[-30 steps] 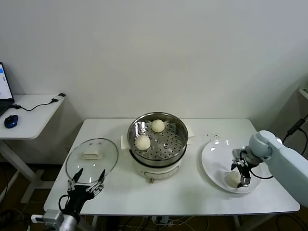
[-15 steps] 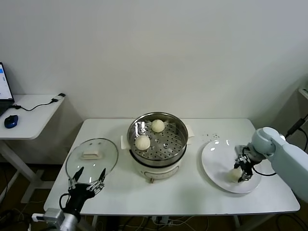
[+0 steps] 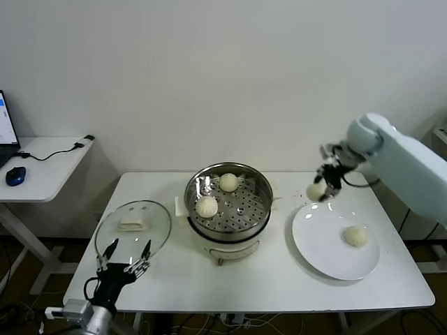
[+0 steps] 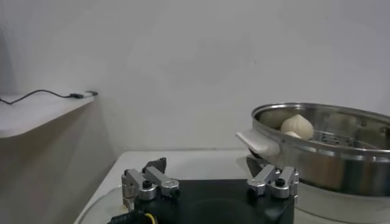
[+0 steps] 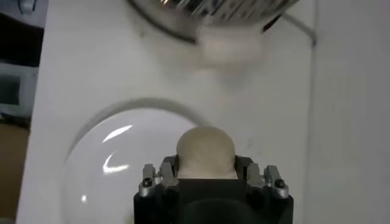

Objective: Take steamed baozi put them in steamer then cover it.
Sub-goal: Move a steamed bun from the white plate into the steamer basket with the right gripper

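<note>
Your right pincer (image 3: 323, 187) is pinching a small, smooth, cream-white steamed dough bun (image 3: 315, 191) and holds it in the air above the far edge of the flat white plate (image 3: 316, 241), between that plate and the round shiny stainless-steel steamer basket (image 3: 261, 209) on its white pot base. The right wrist view shows the bun seated squarely between the two fingers, with the plate below it.

Two more of the same buns lie in the basket, one at the far side (image 3: 229, 182) and one toward the left wall (image 3: 207, 206); a fourth (image 3: 355, 236) waits on the plate. So the near and right parts of the perforated floor look like the free room.

Carry your bun across high enough to pass the steel rim, then come down over that bare right half, well apart from the two already there. Lower it close to the floor before you let go (a round bun dropped from height is likely to roll against its neighbours). Keep the squeeze gentle, since soft dough probably dents.

Your left pincer (image 3: 126, 266) hangs with fingers spread at the near left edge of the white counter (image 3: 279, 289), just in front of the round clear glass lid (image 3: 151, 234) with its cream handle, which lies flat on the counter left of the basket. Leave it there until all four buns are in.
</note>
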